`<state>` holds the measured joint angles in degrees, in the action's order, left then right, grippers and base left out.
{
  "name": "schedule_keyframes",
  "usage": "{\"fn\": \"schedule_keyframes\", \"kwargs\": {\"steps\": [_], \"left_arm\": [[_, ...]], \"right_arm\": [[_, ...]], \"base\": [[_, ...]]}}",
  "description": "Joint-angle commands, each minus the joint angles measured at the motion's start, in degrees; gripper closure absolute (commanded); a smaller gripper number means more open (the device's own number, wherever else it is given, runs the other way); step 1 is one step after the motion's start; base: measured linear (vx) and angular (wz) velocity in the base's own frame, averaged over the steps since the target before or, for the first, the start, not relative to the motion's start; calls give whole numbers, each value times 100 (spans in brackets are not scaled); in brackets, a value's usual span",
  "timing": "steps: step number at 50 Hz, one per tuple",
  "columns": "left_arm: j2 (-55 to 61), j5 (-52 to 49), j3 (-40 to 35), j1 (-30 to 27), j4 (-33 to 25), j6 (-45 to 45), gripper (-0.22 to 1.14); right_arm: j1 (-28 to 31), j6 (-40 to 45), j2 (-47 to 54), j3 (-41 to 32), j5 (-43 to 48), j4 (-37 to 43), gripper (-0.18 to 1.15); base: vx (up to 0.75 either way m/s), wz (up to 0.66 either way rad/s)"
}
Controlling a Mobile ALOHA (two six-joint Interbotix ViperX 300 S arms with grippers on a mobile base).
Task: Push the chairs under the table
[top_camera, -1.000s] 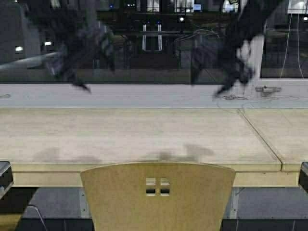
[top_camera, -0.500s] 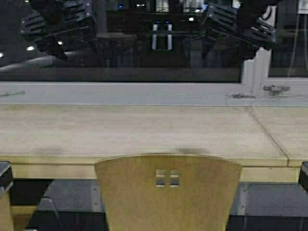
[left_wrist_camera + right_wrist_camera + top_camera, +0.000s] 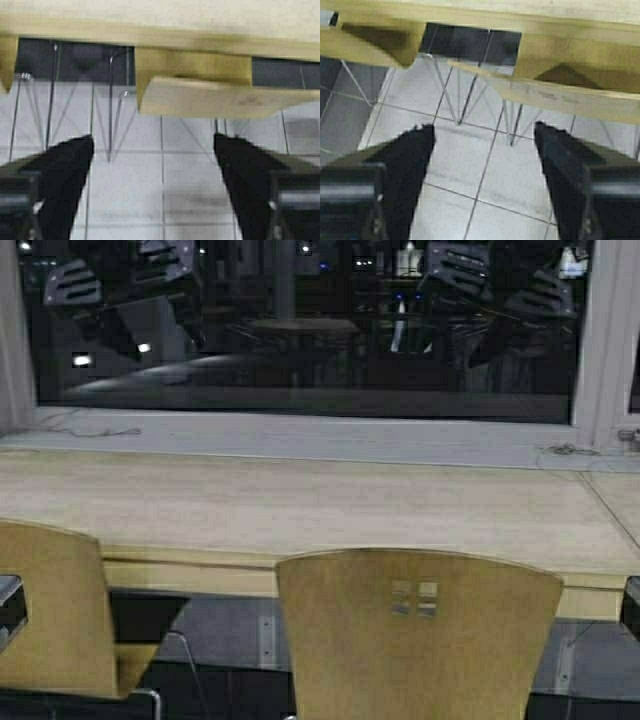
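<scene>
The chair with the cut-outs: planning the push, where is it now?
In the high view, the chair with the cut-outs stands right of centre, before the table, another chair to its left.

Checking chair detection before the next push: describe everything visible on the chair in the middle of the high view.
The middle chair shows a yellow-tan curved plywood back with four small square cut-outs near its top. It stands upright, its back facing the camera, in front of the table, the top of its back overlapping the table's front edge in the view. Its seat and legs are out of view here. No gripper touches it.
</scene>
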<state>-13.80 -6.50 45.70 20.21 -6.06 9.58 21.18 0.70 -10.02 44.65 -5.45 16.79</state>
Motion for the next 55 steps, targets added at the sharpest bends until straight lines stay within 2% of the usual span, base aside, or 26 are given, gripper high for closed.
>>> {"fn": "schedule_keyframes", "kwargs": {"steps": [1, 28, 55], "left_arm": [[-264, -18, -62, 9, -9, -9, -10], [-211, -9, -141, 9, 88, -18, -10], [-211, 9, -141, 9, -9, 62, -10]], "right_arm": [[-18, 0, -9, -141, -35, -97, 4], [-18, 62, -105, -211, -281, -79, 4], [-53, 44, -123, -290, -396, -88, 4]], "base": [[-14, 15], [-18, 42], [-28, 21]]}}
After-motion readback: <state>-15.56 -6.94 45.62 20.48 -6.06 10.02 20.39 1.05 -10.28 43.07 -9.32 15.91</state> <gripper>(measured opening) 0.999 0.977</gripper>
